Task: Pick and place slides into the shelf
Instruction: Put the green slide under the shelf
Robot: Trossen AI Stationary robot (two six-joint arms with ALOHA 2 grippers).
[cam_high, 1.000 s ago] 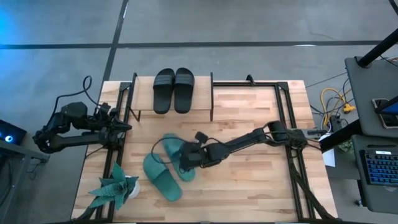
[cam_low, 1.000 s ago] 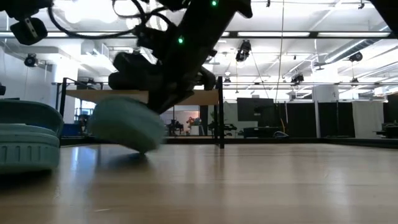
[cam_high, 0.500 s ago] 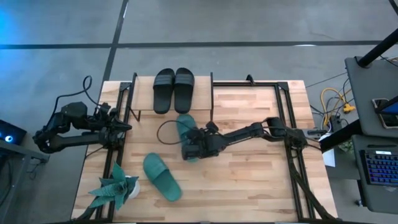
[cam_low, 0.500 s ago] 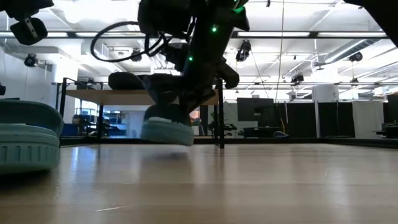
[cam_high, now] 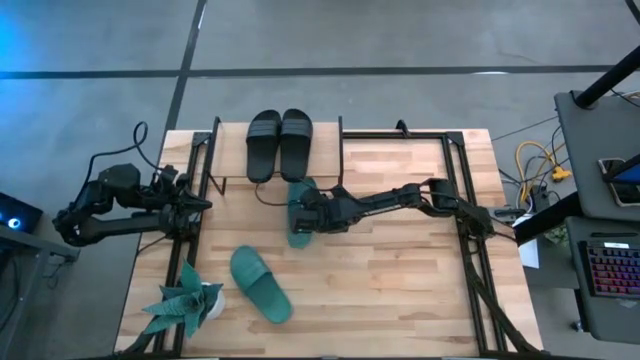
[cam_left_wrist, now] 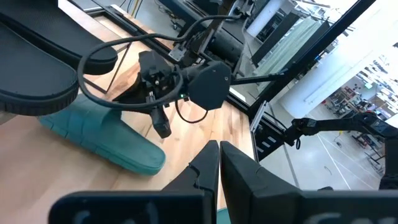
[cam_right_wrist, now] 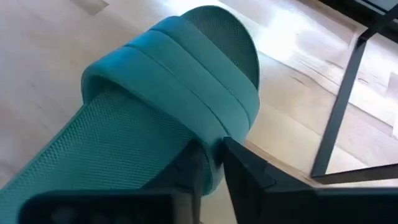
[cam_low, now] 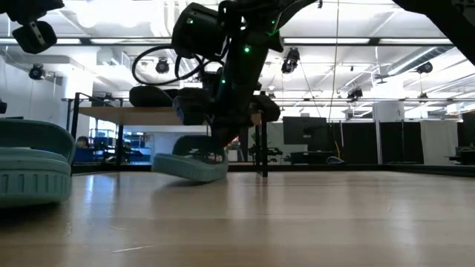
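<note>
Black pair sits on the shelf; right gripper, fingers nearly closed pinching one teal slide by its strap at the shelf's front; other teal slide lies near-left; left gripper closed, idle left.

A light wooden tabletop is standing on a grey concrete floor crossed by dark seams. A potted plant is sitting at one near corner. A desk with a keyboard and yellow cables is flanking one side. Beyond, ceiling strip lights are glowing over dark partitions and a monitor.
</note>
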